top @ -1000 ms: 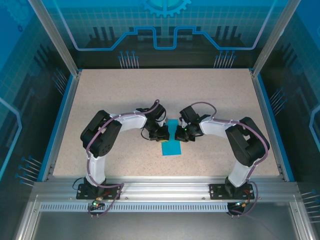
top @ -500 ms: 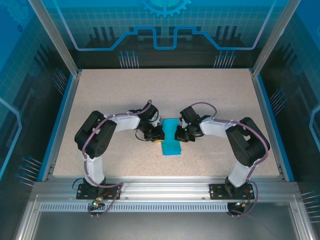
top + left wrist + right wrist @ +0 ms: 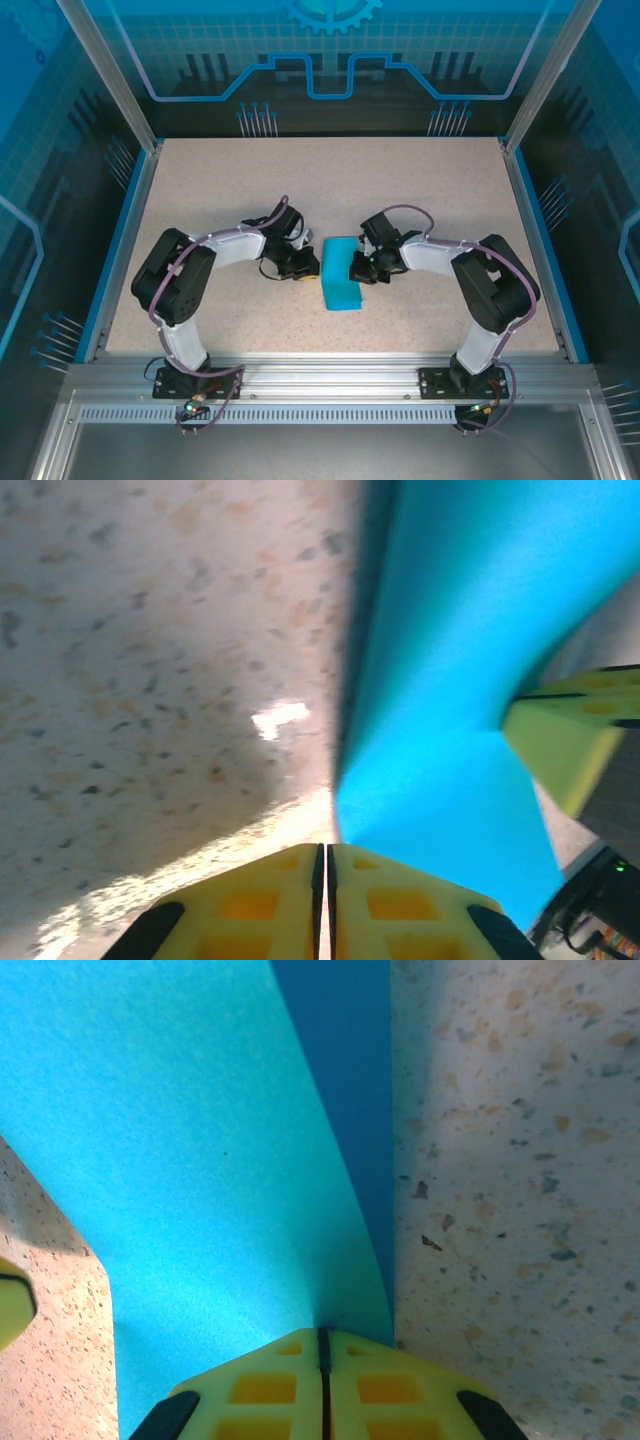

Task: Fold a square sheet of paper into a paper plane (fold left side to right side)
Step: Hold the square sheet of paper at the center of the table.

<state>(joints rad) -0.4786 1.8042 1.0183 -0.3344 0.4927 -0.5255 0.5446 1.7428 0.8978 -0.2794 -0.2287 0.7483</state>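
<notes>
The square sheet of paper lies folded into a narrow teal strip at the table's middle. My left gripper is slightly open just off the strip's left folded edge, with nothing between its jaws. In the left wrist view its tip meets the paper, which rises away to the right. My right gripper is shut, and its tip rests on the paper near the right edge. There the upper layer lies a little inside the lower one. A paper plane is out of view.
The speckled beige table has blue side rails and a metal frame along the near edge. Transparent blue walls enclose the back and sides. Both arms reach inward, their elbows out to either side.
My left gripper has slid left off the paper to its left edge, and the left arm's elbow has swung outward. The strip now looks slightly wider. The right gripper has stayed put.
</notes>
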